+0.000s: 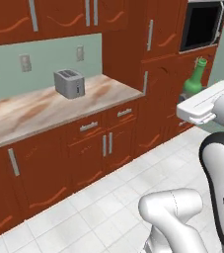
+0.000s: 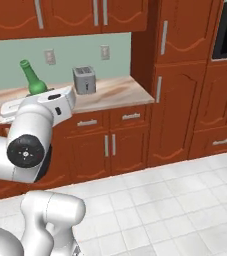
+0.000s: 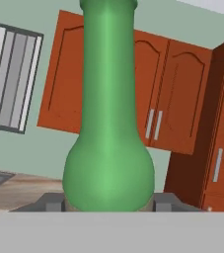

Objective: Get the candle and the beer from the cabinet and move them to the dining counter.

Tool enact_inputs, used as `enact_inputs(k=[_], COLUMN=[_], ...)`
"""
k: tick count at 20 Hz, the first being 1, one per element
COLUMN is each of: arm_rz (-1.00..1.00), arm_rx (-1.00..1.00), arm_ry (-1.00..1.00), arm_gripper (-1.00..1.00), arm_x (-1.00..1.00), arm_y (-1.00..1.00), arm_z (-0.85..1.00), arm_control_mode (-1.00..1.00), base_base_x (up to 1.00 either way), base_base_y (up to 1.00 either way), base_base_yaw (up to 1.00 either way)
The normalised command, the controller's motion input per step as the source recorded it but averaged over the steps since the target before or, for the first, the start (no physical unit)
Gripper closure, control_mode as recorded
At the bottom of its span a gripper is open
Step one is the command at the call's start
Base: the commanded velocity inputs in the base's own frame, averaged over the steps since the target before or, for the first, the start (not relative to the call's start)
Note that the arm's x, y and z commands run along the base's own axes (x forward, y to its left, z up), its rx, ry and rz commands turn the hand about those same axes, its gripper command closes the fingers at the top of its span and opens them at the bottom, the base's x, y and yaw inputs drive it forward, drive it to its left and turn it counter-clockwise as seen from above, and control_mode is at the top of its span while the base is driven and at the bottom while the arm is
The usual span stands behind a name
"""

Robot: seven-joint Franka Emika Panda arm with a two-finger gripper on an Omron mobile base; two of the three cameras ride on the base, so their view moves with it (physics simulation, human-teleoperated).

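- Left base view: beer (image 1: 196, 79) rides above the white forearm, carried in the air in front of the tall brown units below the black oven (image 1: 201, 27). Its neck leans a little. If the arm swings wide, the bottle could, I judge, strike those doors. A toaster (image 1: 69, 83) stands well apart on the marble desk (image 1: 29, 111).
- Right base view: the beer (image 2: 33, 80) pokes up behind the wrist, with the wall cabinet (image 2: 65, 17) shut above. The dining counter is out of sight, so a long carry seems ahead; a jolt from the base might loosen the hold. The candle remains to be fetched.
- Hand view: the hand (image 3: 108, 201) is closed around the beer's (image 3: 108, 128) bulb, one finger (image 3: 52, 202) against each side. The hold sits low on rounded glass, which I think could slide or tip.
- Writing: "FRANKA" can be read on the arm; the bottle's label is hidden.
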Motion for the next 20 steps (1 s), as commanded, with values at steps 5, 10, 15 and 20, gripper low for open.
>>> enact_inputs(k=[5,10,15,20], arm_rz=[0.00,0.00,0.00,0.00], arm_rx=[0.00,0.00,0.00,0.00], arm_ry=[0.00,0.00,0.00,0.00], arm_gripper=[1.00,1.00,1.00,1.00], arm_x=[0.00,0.00,0.00,0.00], arm_y=[0.00,0.00,0.00,0.00], arm_z=[0.00,0.00,0.00,0.00], arm_control_mode=[1.00,1.00,1.00,1.00], base_base_x=[-0.18,-0.08,-0.01,0.00], base_base_y=[0.67,0.80,0.75,0.53], base_base_yaw=[-0.44,-0.41,-0.39,-0.41])
